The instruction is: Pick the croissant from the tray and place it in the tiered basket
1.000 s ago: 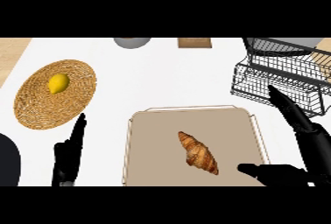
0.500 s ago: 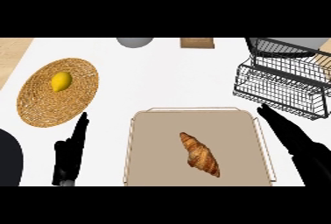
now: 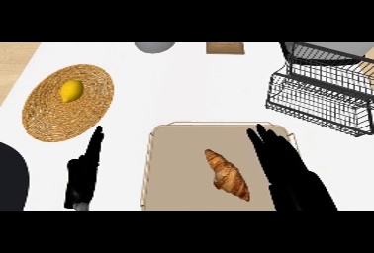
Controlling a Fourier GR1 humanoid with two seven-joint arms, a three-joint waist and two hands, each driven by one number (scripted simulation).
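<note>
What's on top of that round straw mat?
A yellow lemon sits on the woven mat, a little above its middle. Nothing else shows on it. What lies under the lemon or the mat cannot be seen.
</note>
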